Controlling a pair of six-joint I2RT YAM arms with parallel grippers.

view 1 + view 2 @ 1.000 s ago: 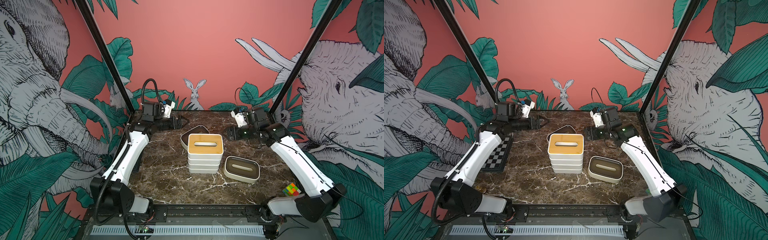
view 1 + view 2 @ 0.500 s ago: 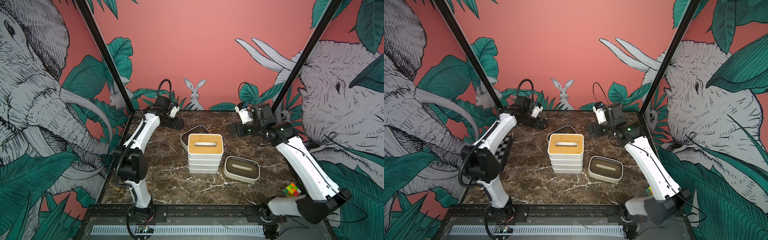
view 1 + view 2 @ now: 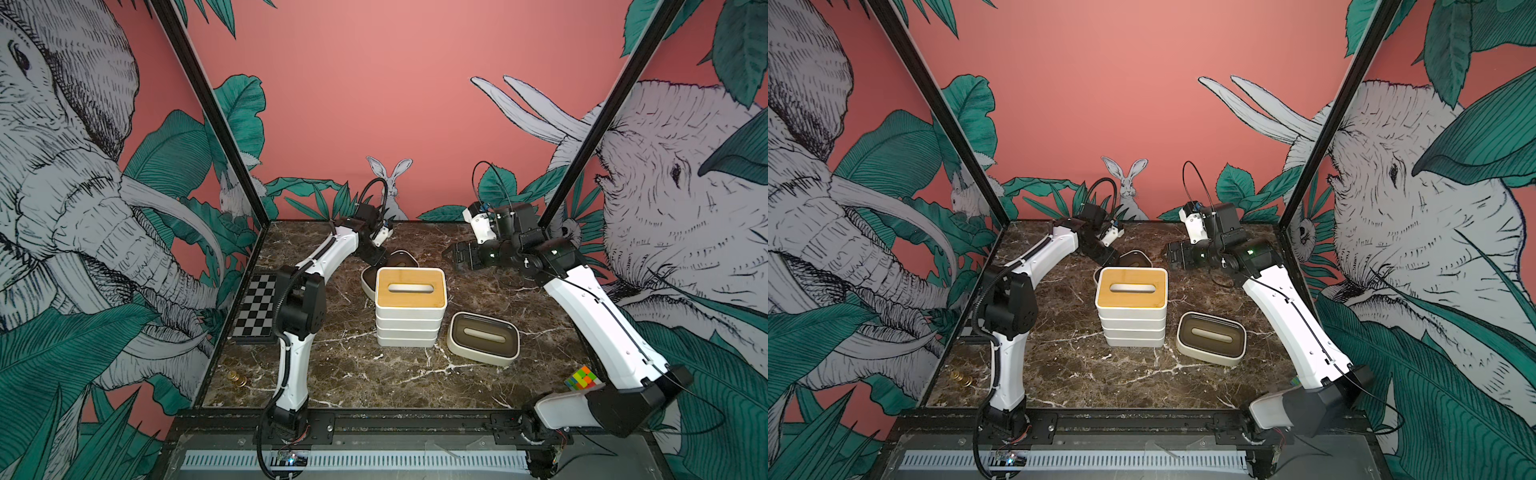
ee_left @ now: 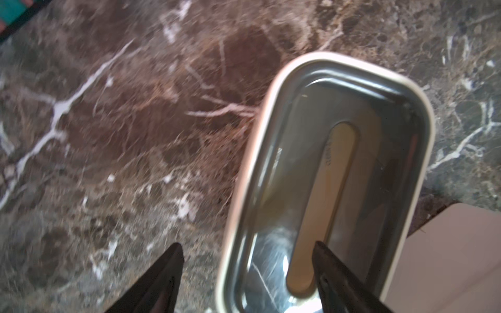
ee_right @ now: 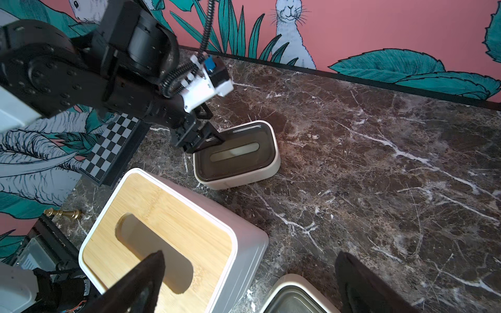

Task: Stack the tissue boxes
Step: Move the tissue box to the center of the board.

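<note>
Standing in the middle of the worktop (image 3: 353,374) is the stack of tissue boxes (image 3: 409,328). They are white boxes piled one on another, and the top one has a bamboo lid (image 3: 410,286) with a long slot.

Just behind the stack, toward the far edge, sits the far box (image 4: 379,162) with a dark lid. The left gripper (image 4: 246,248) is at one short end of it. Its jaws are spread, with one finger (image 4: 168,271) outside the white wall and the other finger (image 4: 333,271) over the lid. I cannot tell if they touch the box.

Beside the stack, toward the right edge, lies the near box (image 3: 484,338), also with a dark lid and touched by nothing.

The right gripper (image 5: 250,254) hangs above the worktop near the far right corner, spread wide and holding nothing.

A checkerboard (image 3: 255,305) lies along the left edge. A colourful cube (image 3: 582,377) sits in the front right corner.
</note>
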